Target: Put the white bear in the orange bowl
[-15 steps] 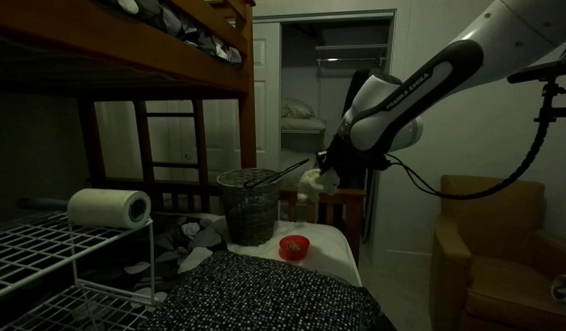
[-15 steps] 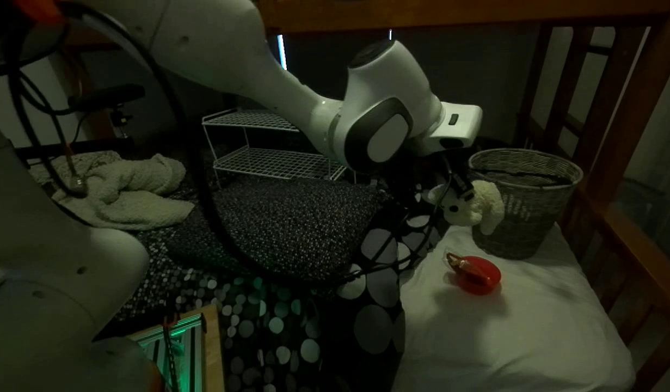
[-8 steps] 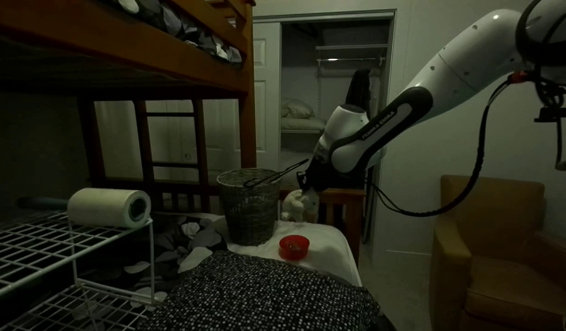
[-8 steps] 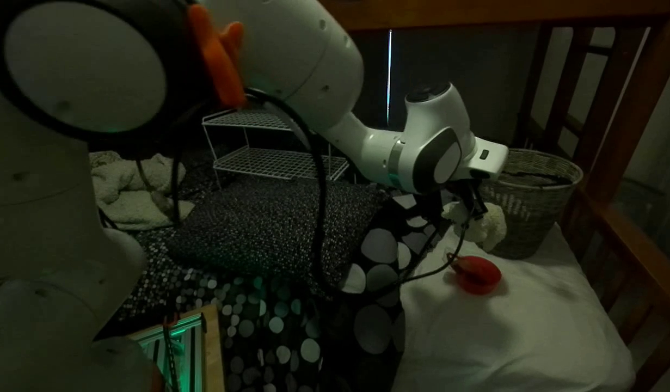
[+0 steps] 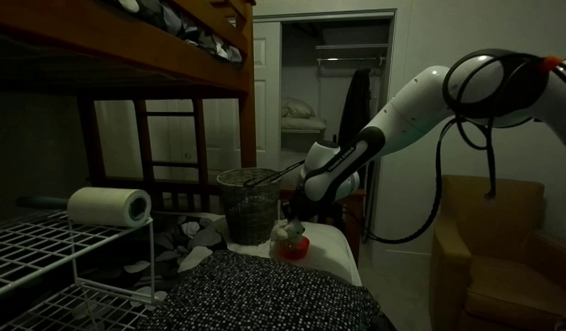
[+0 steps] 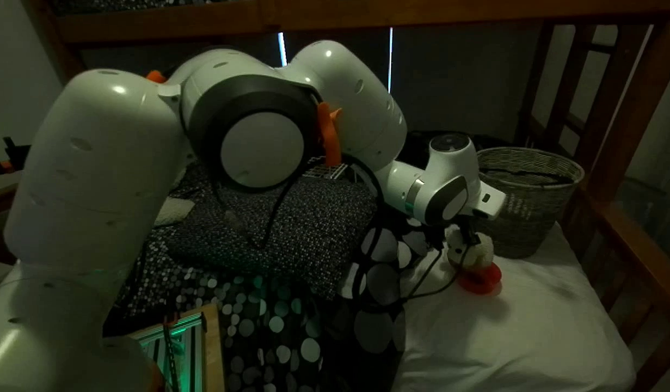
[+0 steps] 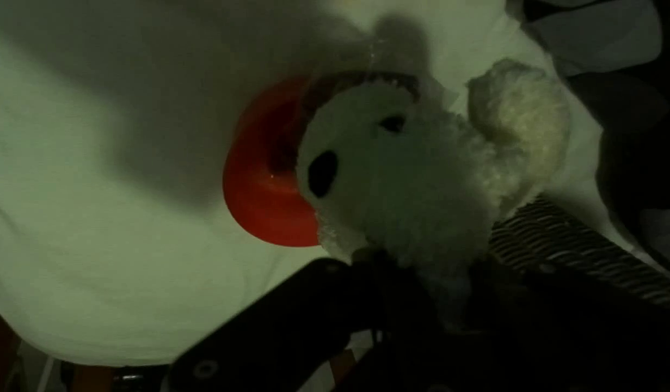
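The small fluffy cream-white plush bear [image 7: 411, 179] was pinched snugly between the jaws of the black gripper [image 7: 428, 267], its head hanging just below them. Also below the jaws sat the round shallow red-orange bowl [image 7: 266, 204], partly hidden by the bear in the wrist view; hard to say if those two touched. White bedding [image 6: 520, 343] lay under the bowl, with a tall grey woven bin [image 5: 249, 214] near the jaws.
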